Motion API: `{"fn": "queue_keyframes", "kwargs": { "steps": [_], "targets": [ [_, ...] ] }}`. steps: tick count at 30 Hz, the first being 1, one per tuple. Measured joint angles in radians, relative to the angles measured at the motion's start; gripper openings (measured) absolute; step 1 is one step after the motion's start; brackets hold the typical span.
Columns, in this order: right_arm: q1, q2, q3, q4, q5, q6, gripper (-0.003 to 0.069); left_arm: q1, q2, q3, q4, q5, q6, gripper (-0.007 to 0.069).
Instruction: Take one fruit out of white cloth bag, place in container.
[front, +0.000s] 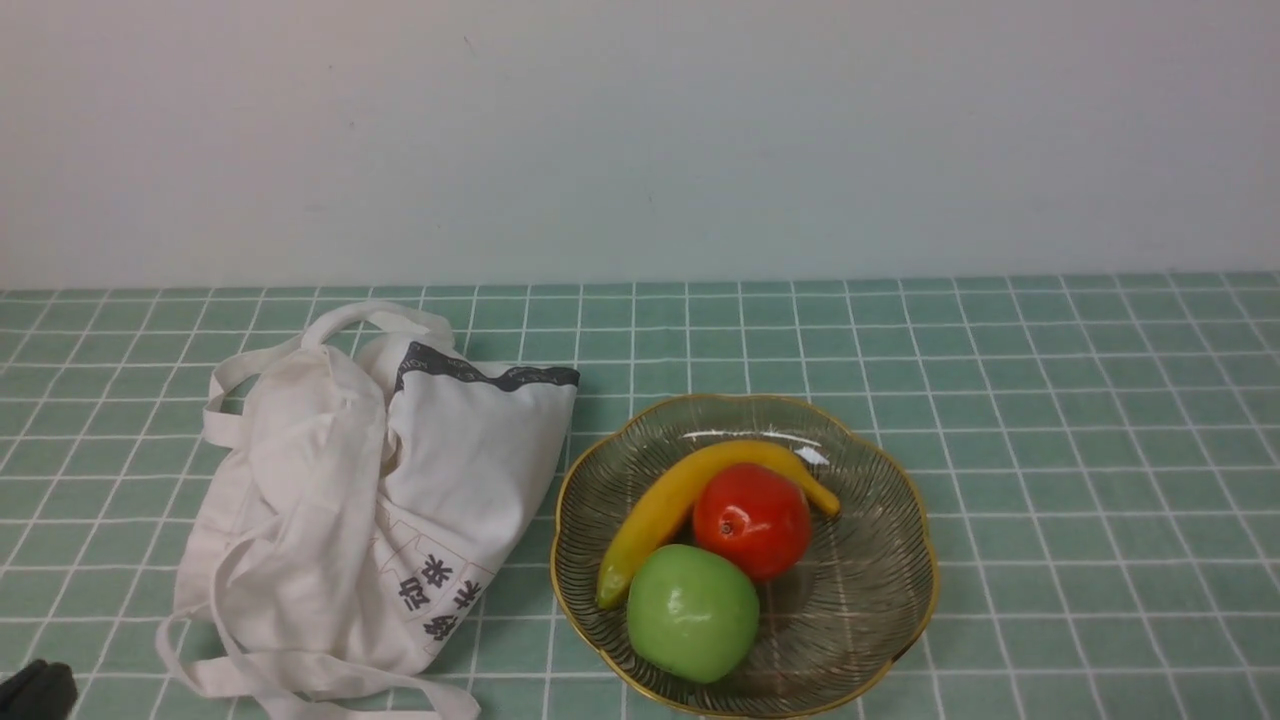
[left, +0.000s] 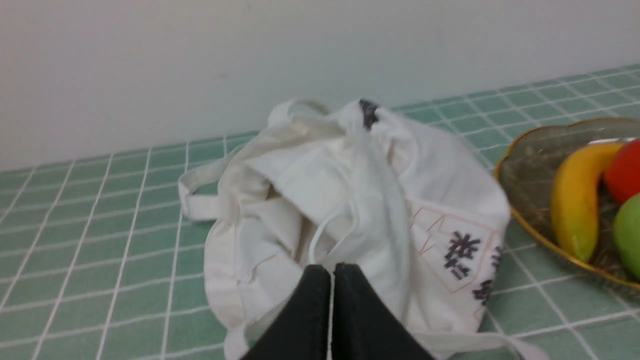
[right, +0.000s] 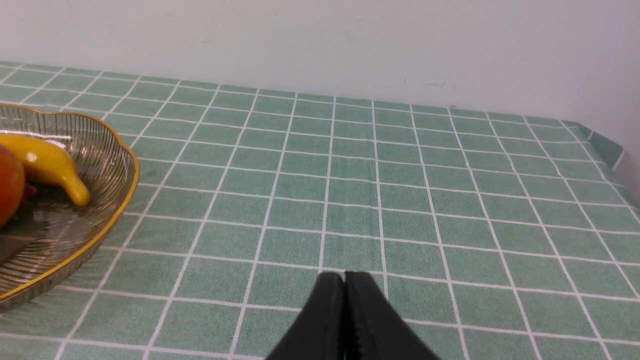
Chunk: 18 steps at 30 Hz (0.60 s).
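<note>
White cloth bag (front: 400, 500) slumped on table's left half, straps sprawled toward near edge; mouth collapsed, folds closing entry. Narrow strip of green checked cloth (front: 1080, 440) between bag and glass bowl (front: 900, 520), just wide enough to see. Bowl floor crowded: banana (front: 668, 505), red apple (front: 752, 520), green apple (front: 692, 612) touching one another; bare glass mostly on bowl's right side. Table right of bowl unobstructed. Band behind both, along wall, open.

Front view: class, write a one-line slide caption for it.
Banana, red apple and green apple in the gold-rimmed glass bowl, beside the crumpled white cloth bag.
</note>
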Motion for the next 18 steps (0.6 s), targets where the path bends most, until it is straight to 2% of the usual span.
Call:
{"fn": "queue_keyframes", "kwargs": {
  "steps": [6,18],
  "targets": [
    [0.0,0.0,0.0,0.0,0.0,0.0,-0.0015,0.114,0.0,0.104,-0.038,-0.062,0.014,-0.0008],
    [0.0,0.0,0.0,0.0,0.0,0.0,-0.0015,0.118,0.0,0.105,-0.041,-0.033,0.009,-0.0008]
  ]
}}
